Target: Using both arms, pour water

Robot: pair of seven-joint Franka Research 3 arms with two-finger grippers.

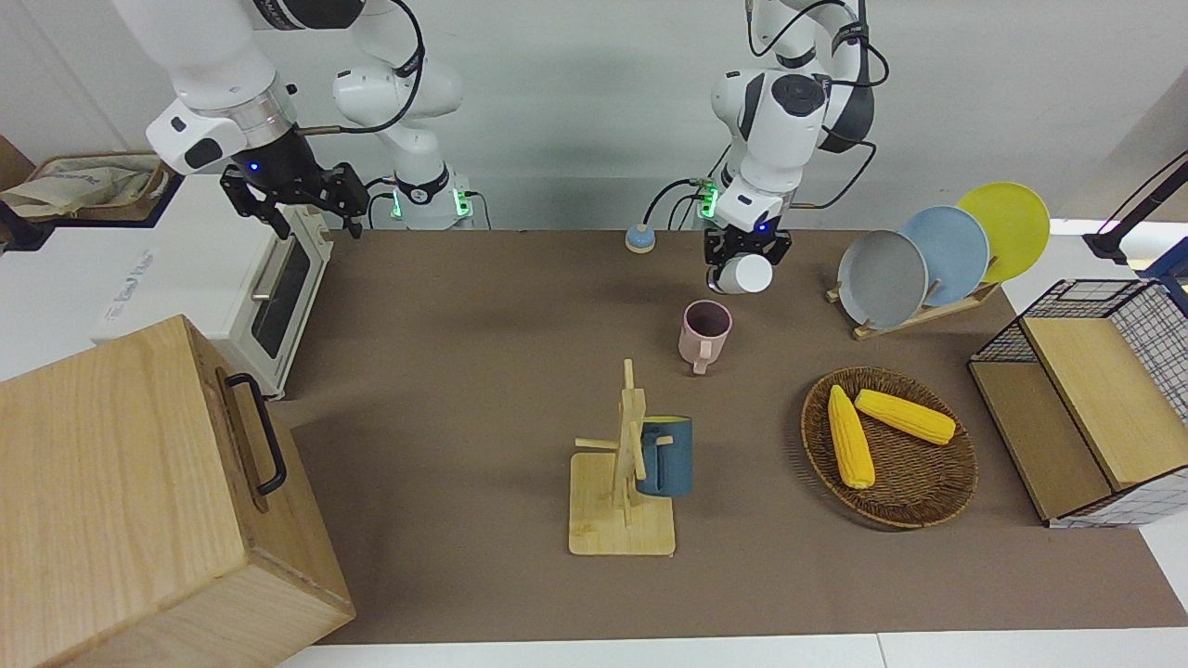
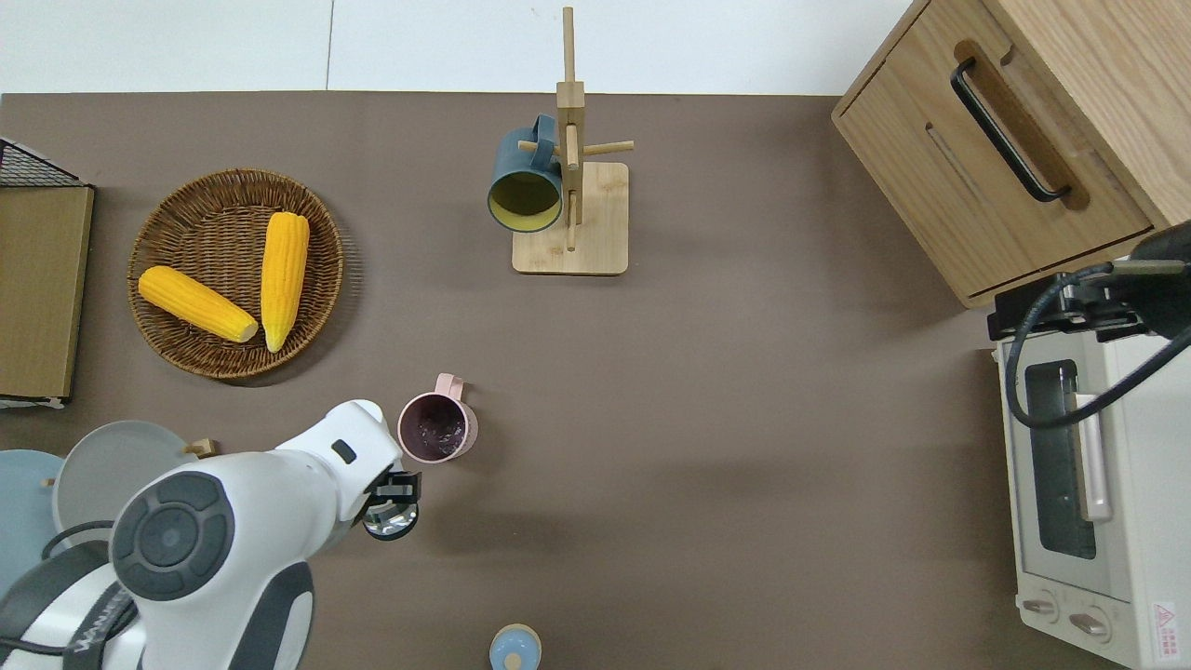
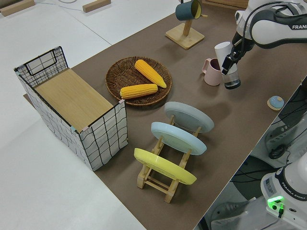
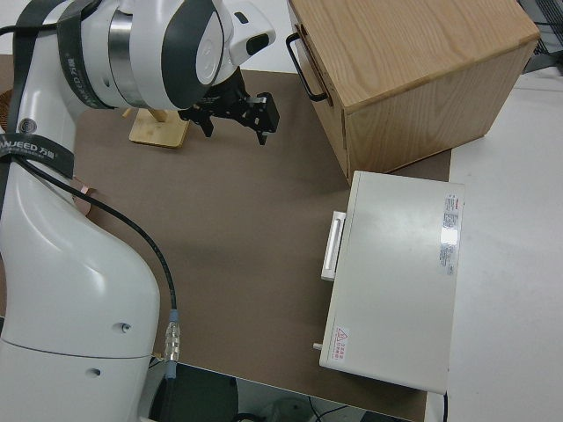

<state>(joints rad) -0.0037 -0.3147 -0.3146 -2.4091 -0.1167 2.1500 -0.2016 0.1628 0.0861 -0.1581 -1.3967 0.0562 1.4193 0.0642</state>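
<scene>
The left gripper (image 1: 740, 262), clamped on a tilted white-and-clear bottle (image 1: 745, 274), needed to reach over the pink mug (image 1: 705, 332) to pour; the right gripper (image 1: 306, 206) was parked, fingers apart.

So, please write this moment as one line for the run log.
left claw: shut on white-and-clear bottle, tilted beside pink mug | right claw: open, parked | blue mug: on wooden rack

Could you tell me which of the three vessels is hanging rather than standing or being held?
The dark blue mug: it hangs on the wooden mug tree, while the pink mug stands on the table and the left gripper holds the white-and-clear bottle.
</scene>
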